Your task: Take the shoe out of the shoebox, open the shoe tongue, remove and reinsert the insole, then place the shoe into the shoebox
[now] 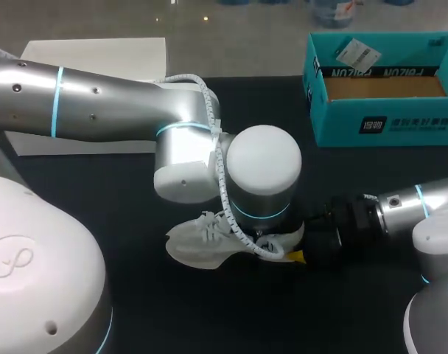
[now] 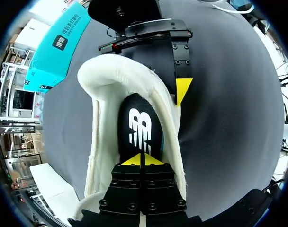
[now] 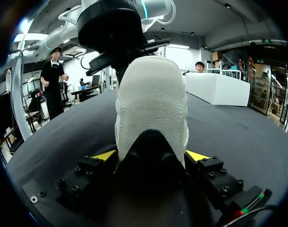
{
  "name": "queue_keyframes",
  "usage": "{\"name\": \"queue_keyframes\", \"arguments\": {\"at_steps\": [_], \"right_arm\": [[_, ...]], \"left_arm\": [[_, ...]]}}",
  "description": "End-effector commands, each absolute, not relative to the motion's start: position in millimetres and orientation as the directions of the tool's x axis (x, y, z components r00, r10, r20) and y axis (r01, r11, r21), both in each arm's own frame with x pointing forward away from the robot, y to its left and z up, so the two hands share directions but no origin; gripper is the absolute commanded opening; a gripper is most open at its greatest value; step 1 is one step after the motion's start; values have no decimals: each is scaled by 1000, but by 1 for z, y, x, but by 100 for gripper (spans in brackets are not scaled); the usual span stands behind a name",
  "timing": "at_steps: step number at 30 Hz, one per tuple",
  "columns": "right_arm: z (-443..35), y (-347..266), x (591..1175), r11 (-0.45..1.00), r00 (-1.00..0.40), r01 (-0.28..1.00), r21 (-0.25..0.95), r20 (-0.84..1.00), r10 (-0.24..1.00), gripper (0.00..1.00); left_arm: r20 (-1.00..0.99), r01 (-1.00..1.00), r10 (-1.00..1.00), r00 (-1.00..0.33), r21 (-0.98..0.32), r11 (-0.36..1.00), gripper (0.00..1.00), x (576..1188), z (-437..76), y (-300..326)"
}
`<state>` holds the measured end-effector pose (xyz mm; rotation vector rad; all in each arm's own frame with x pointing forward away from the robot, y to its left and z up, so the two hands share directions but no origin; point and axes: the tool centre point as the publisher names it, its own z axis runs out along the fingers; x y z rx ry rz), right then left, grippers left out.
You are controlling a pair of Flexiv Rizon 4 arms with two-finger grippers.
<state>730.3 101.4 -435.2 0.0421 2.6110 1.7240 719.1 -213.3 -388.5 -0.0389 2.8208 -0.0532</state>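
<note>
A white shoe [image 1: 198, 240] lies on the black table under my left arm, toe to the left. My right gripper [image 3: 151, 156] holds its heel [image 3: 151, 109], one yellow-tipped finger [image 3: 197, 155] against each side. In the head view, that gripper [image 1: 301, 252] comes in from the right. My left gripper [image 2: 143, 160] is down inside the shoe opening [image 2: 99, 123], its tips closed together on the black insole [image 2: 139, 125]. My left wrist hides this gripper in the head view. The teal shoebox [image 1: 379, 122] stands open at the back right.
A white lid or sheet [image 1: 99, 55] lies at the back left, partly under my left arm. A tag [image 1: 357, 51] rests in the shoebox. Bare black tabletop [image 1: 209, 310] stretches in front of the shoe.
</note>
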Motion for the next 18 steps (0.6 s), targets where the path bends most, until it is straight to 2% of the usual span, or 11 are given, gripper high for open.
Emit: {"name": "queue_keyframes", "arguments": {"at_steps": [1,18], "right_arm": [[-442,104,730,396,-1000,16,918,5,30,0],[-442,104,730,396,-1000,16,918,5,30,0]], "left_arm": [[-327,-19,-37,-944,-59,998,0,713,-371,-201],[-340,-31,-72,-938,-122,992,0,712,-338,-186]]}}
